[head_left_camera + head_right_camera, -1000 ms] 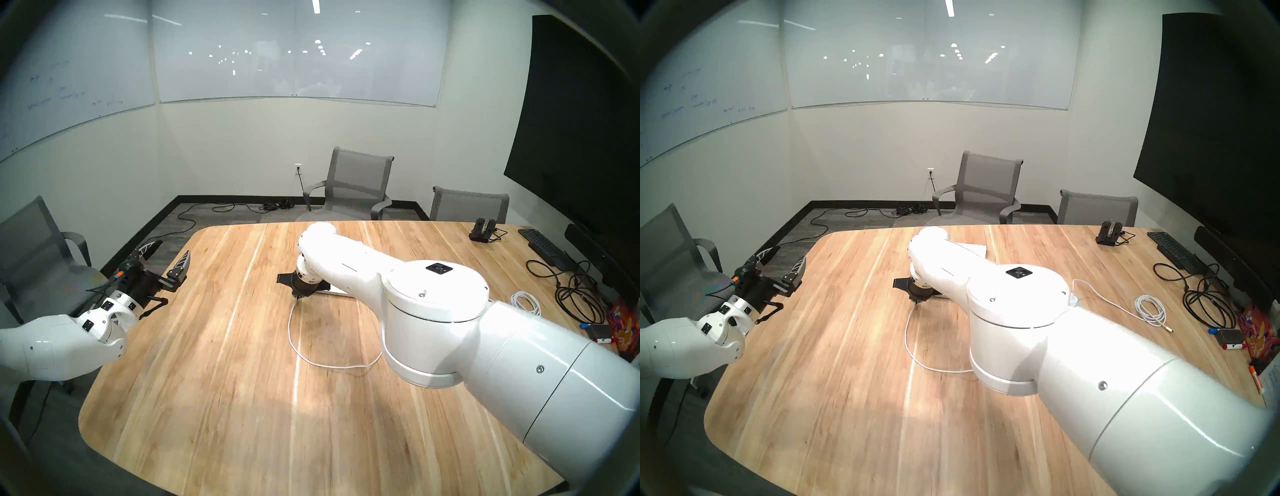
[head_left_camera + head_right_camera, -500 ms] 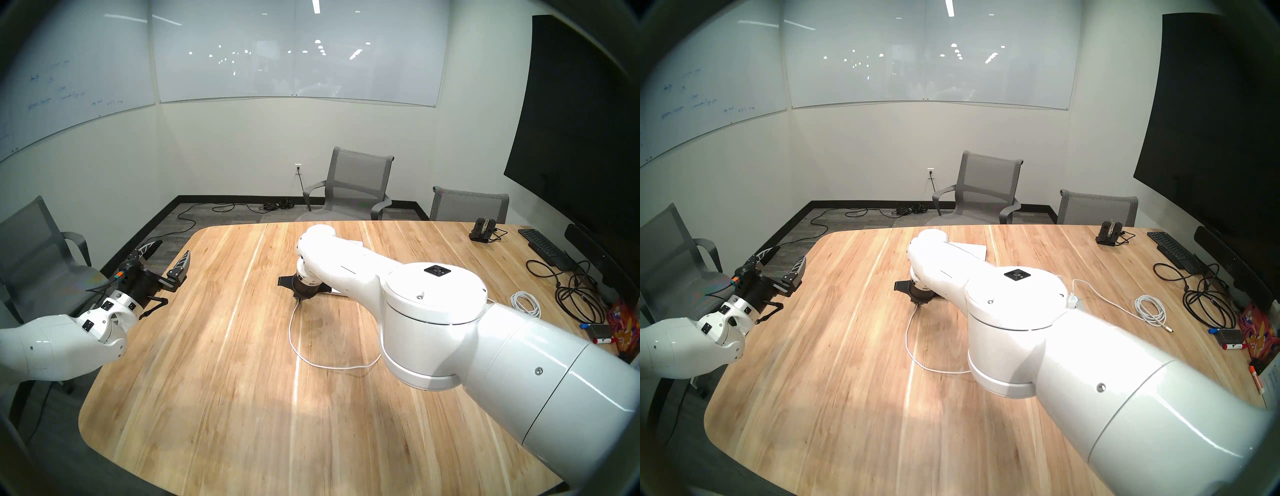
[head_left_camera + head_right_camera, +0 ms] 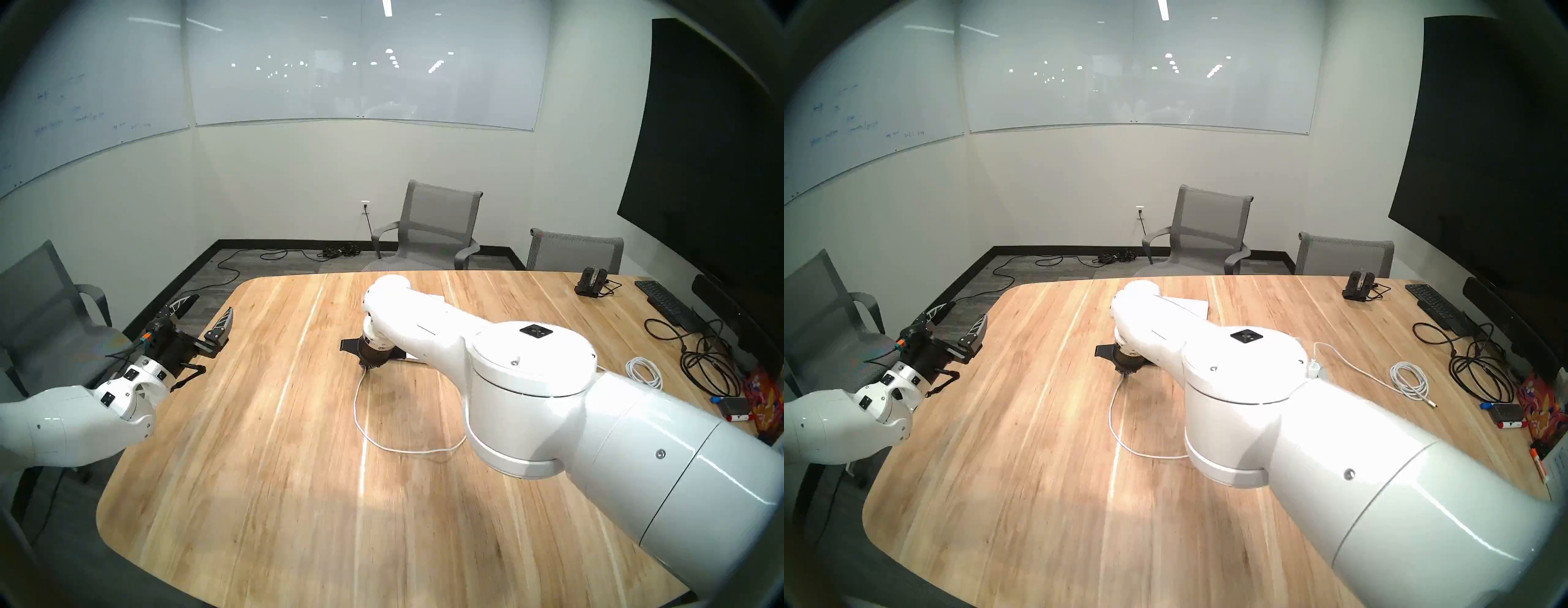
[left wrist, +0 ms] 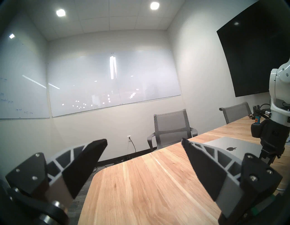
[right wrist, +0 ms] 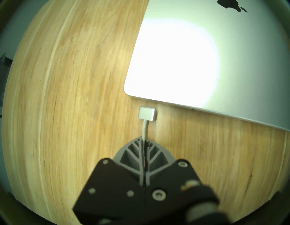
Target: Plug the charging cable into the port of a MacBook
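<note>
The right gripper (image 5: 143,141) is seen pressed together on the charging cable (image 5: 144,128), the thin white cord being pinched just behind its flat silver-white connector (image 5: 147,114). The connector is held just beside the thin side edge of the MacBook (image 5: 188,62), close to the laptop's rounded corner, with a narrow strip of wood visible between tip and edge; it is not yet seated. The port itself cannot be made out in the wrist view, the edge being seen from above. The black apple logo (image 5: 232,5) is seen at the top of that view.

From the head camera, the rest of the cable (image 3: 360,420) is seen trailing from the right gripper (image 3: 365,367) in a loose loop across the wooden table (image 3: 254,467) and passing under the right arm. The laptop is largely hidden there by that arm.

The left gripper (image 3: 205,312) is held off the table's left edge, its fingers (image 4: 87,163) spread wide and holding nothing. A coiled white cord (image 3: 1409,378), a black keyboard (image 3: 1433,305) and tangled black cables (image 3: 1475,369) lie along the table's right side.
</note>
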Controlling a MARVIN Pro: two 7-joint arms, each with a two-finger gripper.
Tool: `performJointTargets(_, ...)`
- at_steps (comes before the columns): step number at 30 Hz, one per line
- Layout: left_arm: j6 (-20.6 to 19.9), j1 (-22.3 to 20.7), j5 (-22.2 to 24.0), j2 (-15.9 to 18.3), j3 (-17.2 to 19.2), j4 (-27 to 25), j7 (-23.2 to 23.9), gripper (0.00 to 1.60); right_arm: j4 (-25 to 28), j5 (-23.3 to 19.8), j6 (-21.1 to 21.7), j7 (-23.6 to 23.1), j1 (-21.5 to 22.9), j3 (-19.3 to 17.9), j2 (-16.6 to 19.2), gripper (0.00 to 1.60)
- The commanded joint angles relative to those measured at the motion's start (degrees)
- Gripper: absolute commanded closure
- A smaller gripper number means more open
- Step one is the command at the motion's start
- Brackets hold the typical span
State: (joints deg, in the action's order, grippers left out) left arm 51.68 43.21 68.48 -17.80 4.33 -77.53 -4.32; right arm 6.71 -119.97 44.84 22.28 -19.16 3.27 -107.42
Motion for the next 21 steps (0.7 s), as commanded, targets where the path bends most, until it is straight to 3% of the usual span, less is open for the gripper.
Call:
performJointTargets(1, 0.36, -0.88, -0.04, 0.07, 0.75, -0.12, -0.05, 0.00, 0.26, -0.01, -0.22, -0.28, 0.73, -0.10, -0.09, 1.60)
performJointTargets(21, 0.36, -0.88, -0.04, 0.07, 0.75, -0.12, -0.05, 0.00, 0.33, 0.20, -0.17, -0.40, 0.72, -0.28, -0.03, 1.60)
